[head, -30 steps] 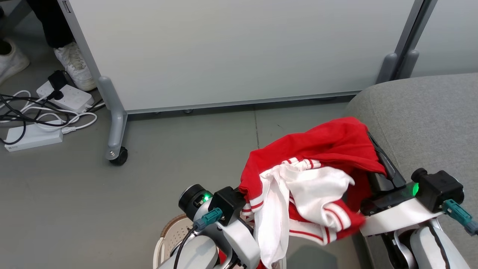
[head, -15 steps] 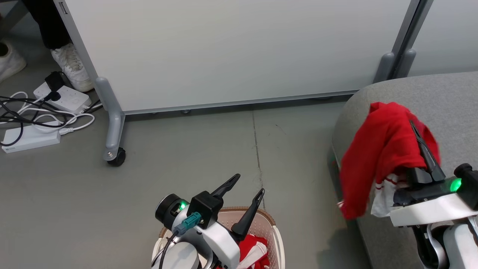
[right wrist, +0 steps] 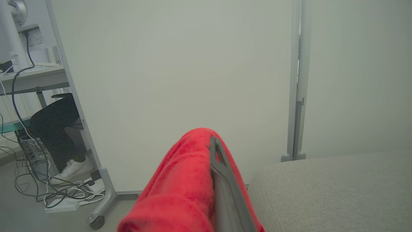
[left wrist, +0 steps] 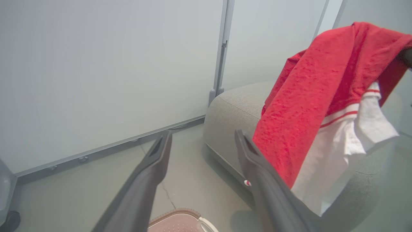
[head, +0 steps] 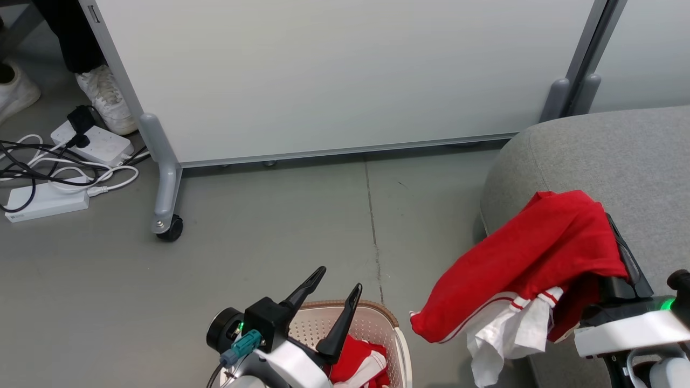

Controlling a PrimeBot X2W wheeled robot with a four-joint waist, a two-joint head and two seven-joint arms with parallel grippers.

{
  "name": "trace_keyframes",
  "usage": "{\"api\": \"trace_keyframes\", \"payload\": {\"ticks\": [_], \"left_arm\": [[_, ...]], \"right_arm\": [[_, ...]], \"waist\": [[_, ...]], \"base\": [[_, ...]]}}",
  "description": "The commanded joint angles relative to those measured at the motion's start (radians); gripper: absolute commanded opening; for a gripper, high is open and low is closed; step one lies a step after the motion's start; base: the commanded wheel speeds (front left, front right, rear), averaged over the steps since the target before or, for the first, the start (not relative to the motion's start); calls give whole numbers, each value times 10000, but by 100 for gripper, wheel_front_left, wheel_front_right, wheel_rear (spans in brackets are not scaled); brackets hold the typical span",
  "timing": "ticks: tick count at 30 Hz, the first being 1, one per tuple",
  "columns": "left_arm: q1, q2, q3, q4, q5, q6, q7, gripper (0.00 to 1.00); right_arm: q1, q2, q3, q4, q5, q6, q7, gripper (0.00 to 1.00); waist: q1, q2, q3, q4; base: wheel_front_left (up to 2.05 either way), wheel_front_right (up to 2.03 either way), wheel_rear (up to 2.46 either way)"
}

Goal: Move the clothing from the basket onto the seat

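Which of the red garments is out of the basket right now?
The red-and-white fabric garment gripped by the right pincer, hanging at the edge of the grey upholstered seat; the other red garment lies inside the cream perforated plastic basket.

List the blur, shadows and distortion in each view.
Head view: even, soft light, all sharp; a faint shadow on the floor beside the seat. Left wrist view: the fingers of the left tool are out of focus, the red garment behind sharper. Right wrist view: the garment and the right tool close to the lens look soft; the partition post at left leans, a wide-angle effect.
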Motion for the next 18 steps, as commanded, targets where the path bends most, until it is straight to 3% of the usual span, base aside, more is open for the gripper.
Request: {"api": "trace_keyframes", "payload": {"ticks": [1,5,14,18], "left_arm": [[208,39,66,-124,-1,-44,-1,100],[414,29,-1,-337,137,-68,-1,100],[951,34,-1530,-618,180,-89,-1,100],[938,36,-1727,-621,33,-89,-1,100]], "right_arm": [[161,13,-115,45,29,2,-50,0],[316,70,-214,104,83,2,-51,0],[695,70,-128,557,52,2,-51,0],[783,100,-181,662,82,2,-51,0]], "waist": [[0,0,-9,27],[0,0,-26,58],[0,0,-84,114],[0,0,-89,130]], "base": [[0,0,0],[0,0,0],[0,0,0],[0,0,0]]}}
